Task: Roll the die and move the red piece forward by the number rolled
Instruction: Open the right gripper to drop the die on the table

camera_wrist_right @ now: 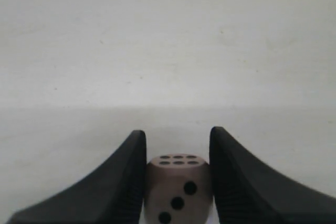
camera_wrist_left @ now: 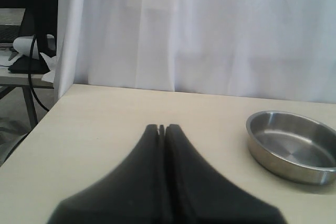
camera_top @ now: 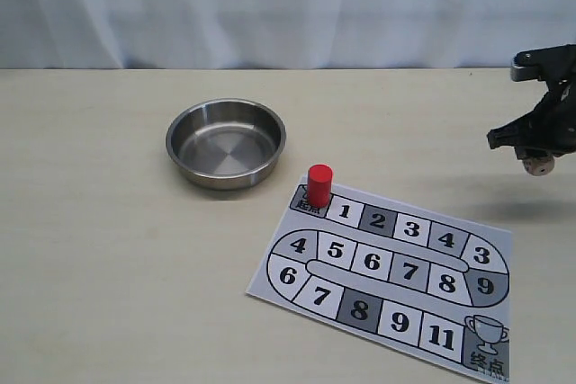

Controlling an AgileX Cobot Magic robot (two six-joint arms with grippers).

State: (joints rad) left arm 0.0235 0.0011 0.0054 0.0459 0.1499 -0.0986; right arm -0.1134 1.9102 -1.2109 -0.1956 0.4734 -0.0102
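Observation:
The red piece [camera_top: 319,184] stands upright on the start square at the far-left corner of the numbered game board [camera_top: 387,276]. At the far right, my right gripper [camera_top: 538,161] hangs above the table, shut on the die [camera_top: 539,166]. In the right wrist view the pale die [camera_wrist_right: 178,190] sits squeezed between the two black fingers [camera_wrist_right: 123,187], its three-pip face toward the camera and six pips on the face beyond. My left gripper [camera_wrist_left: 162,128] is shut with nothing in it, hovering over bare table left of the bowl; it is out of the exterior view.
A round steel bowl [camera_top: 226,142] sits left of the board, also in the left wrist view [camera_wrist_left: 294,145]. A white curtain hangs behind the table. The table's left edge and a side table with clutter [camera_wrist_left: 23,56] show in the left wrist view.

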